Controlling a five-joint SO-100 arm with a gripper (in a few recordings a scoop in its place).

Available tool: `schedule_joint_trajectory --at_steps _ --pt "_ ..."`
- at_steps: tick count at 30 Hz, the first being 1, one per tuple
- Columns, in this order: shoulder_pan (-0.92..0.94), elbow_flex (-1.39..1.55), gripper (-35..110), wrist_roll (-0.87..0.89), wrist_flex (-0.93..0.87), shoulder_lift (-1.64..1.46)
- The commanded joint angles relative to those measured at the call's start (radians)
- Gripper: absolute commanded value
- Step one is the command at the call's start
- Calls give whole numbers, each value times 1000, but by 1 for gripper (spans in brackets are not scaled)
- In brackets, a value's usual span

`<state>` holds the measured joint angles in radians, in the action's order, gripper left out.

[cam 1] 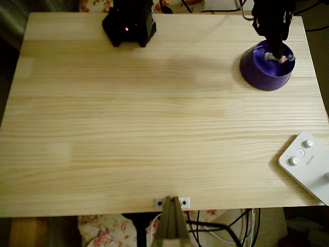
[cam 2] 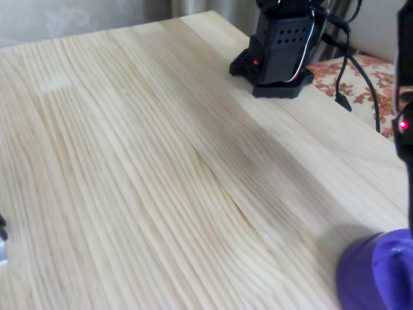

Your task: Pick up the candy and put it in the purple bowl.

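in the overhead view the black gripper (cam 1: pixel 278 51) hung over the purple bowl (cam 1: pixel 267 67), fingers partly open at the candy (cam 1: pixel 279 58), just inside the bowl.

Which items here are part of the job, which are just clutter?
Job: candy, at the hand over the purple bowl; whether the hand grips it is unclear.
Clutter: white device with round knobs; black arm base; cables.
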<state>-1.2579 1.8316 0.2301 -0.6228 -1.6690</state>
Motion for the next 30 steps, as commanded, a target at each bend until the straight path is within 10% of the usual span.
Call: schedule_joint_trajectory --at_steps 1,6,30 --pt "3 -95 24 2 -15 -75" --pt "49 -91 -1 -8 -89 -156" --pt "1118 368 -1 -242 -413 -890"
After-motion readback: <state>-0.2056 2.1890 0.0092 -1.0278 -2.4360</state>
